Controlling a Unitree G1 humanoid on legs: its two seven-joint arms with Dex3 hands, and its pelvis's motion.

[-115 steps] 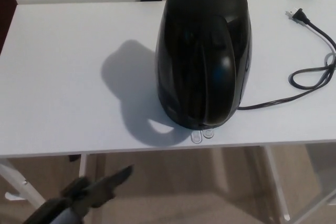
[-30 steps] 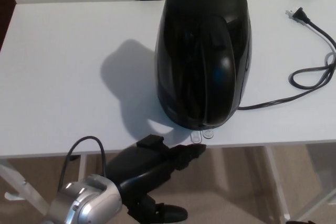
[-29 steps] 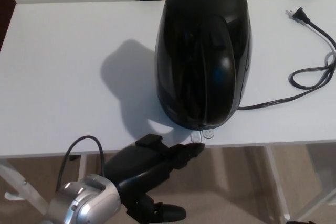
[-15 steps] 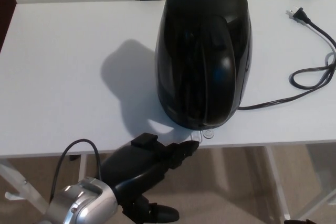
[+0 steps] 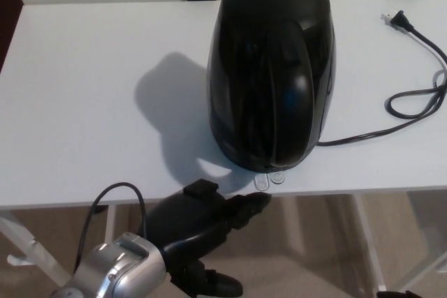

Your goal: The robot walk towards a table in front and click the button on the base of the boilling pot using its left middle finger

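Left hand (image 5: 202, 218) empty, 1 finger extended, just short of kettle (image 5: 271, 68) button (image 5: 261, 182) at counter (image 5: 84, 102) edge, 6 o'clock. Advance slowly toward 1 o'clock, press squarely.

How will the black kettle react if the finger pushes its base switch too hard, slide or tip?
The kettle looks tall with a broad foot, so it would more likely slide than tip. The white table looks smooth, giving little grip. The clear switch tab sits low at the near edge, so a push from the left hand acts low down.
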